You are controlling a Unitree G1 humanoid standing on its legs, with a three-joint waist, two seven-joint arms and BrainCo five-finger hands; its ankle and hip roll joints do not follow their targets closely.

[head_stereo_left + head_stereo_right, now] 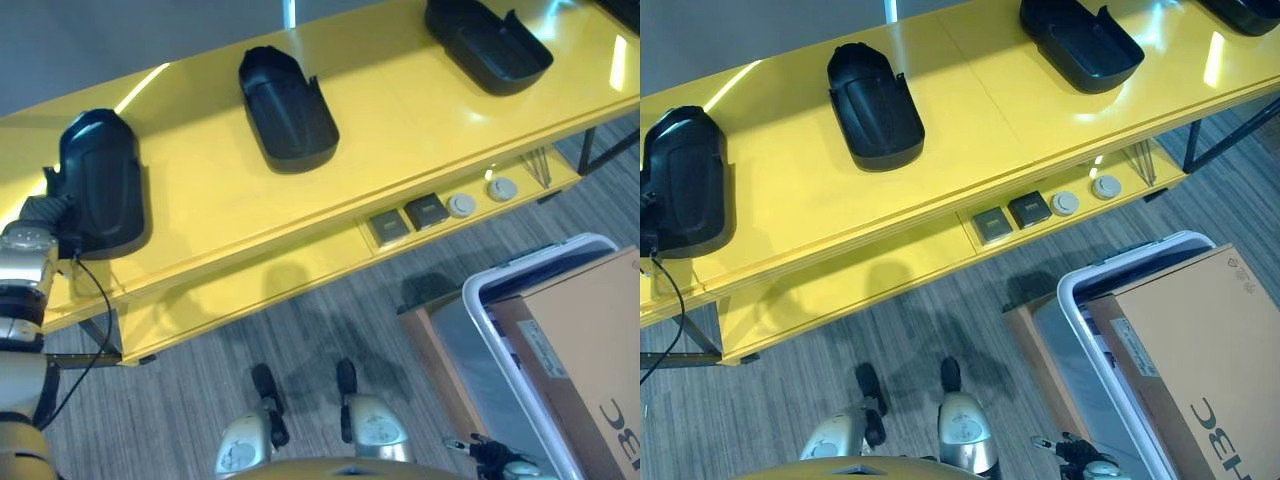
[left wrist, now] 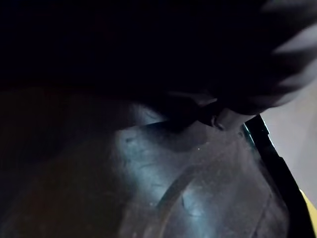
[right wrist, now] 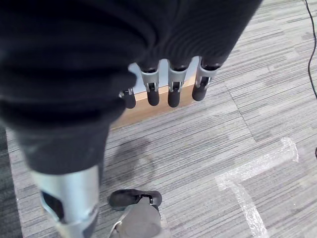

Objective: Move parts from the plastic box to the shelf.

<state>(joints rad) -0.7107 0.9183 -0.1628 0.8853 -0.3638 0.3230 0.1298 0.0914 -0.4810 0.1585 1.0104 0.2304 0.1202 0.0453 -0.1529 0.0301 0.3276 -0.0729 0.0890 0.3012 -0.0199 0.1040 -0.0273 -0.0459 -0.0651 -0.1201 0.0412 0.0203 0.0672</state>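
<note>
Left hand [image 1: 40,215] at leftmost black part [image 1: 100,185] on yellow shelf [image 1: 400,110]; finger state impossible to tell. Right hand [image 3: 171,82] hung over floor, fingers relaxed, empty. Best: settle part flat, clear of edge, then withdraw without dragging it.

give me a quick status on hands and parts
Left hand at leftmost black part on yellow shelf, fingers hidden. Right hand hangs over floor, empty, fingers relaxed. Three more parts shelved.

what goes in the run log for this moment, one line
left hand: at leftmost black part on yellow shelf, grip unclear | right hand: idle, holds nothing | three more parts on shelf
</note>
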